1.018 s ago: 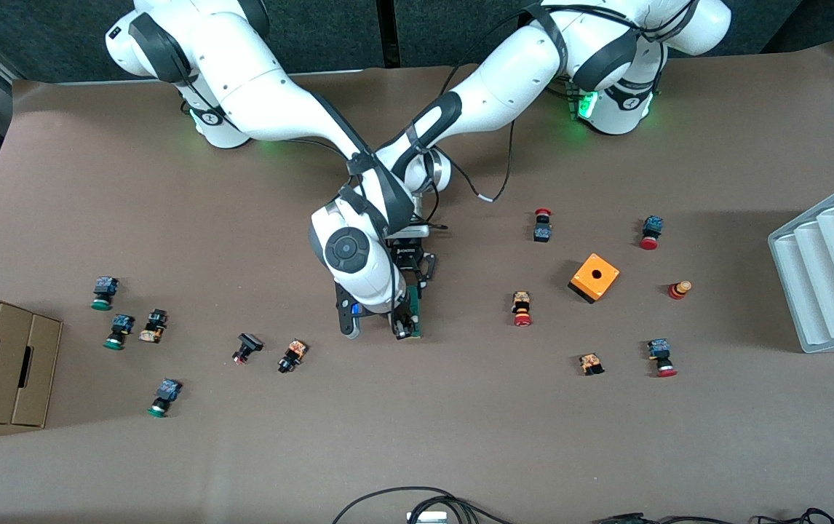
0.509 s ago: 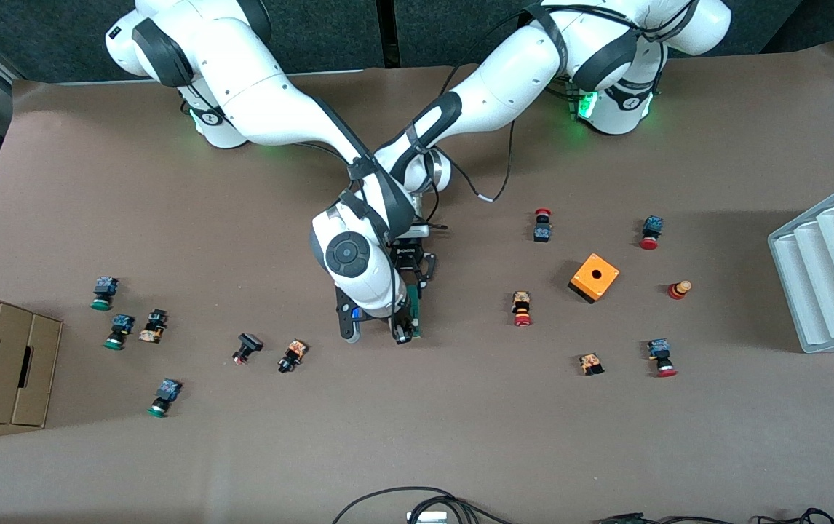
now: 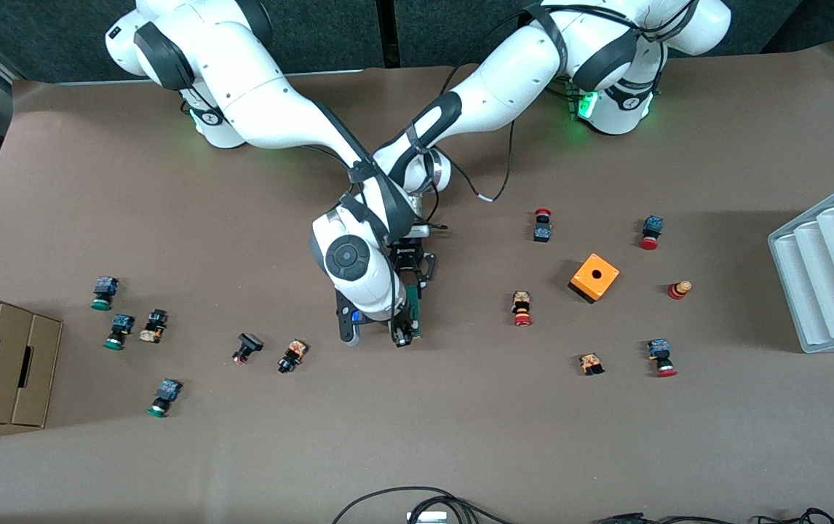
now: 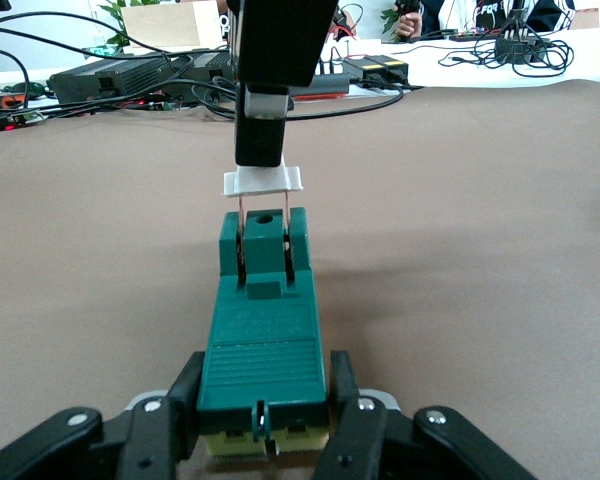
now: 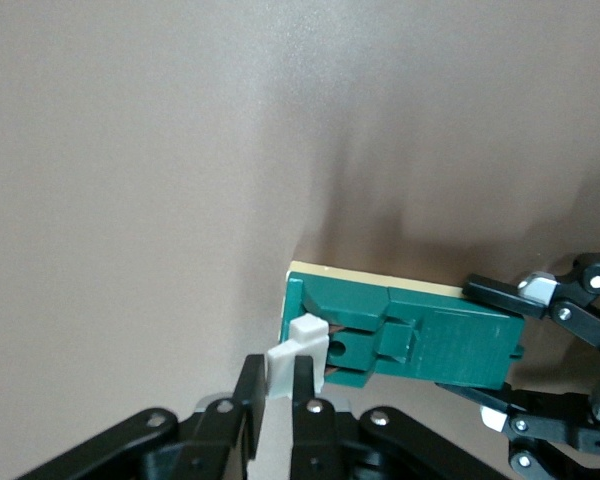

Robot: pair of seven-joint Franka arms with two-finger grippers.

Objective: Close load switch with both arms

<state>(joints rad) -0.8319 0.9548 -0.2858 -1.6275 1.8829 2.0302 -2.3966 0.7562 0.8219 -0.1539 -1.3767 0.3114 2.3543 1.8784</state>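
Both arms are meeting mid-table, working on the load switch (image 4: 263, 335), which is being held tilted up between the two sets of fingers. The left gripper (image 4: 265, 440) is clamping the green body at its end away from the lever, one of its fingers (image 4: 165, 425) pressing each long side, so the block is being braced against sliding. The right gripper (image 5: 272, 400) is standing over the other end, its fingers (image 5: 248, 395) pinching the white lever piece (image 5: 298, 352); in the left wrist view that white handle (image 4: 264, 181) is showing raised above the green housing on two thin metal blades, so the switch is judged not yet closed.

The step in hand looks like the closing stroke itself: one arm holding, the other driving the lever. The next move is calling for the right gripper to press the handle down and along the slot until the blades seat in the body, while the left gripper is keeping its clamp firm. A sideways push could twist the blades or tip the block.
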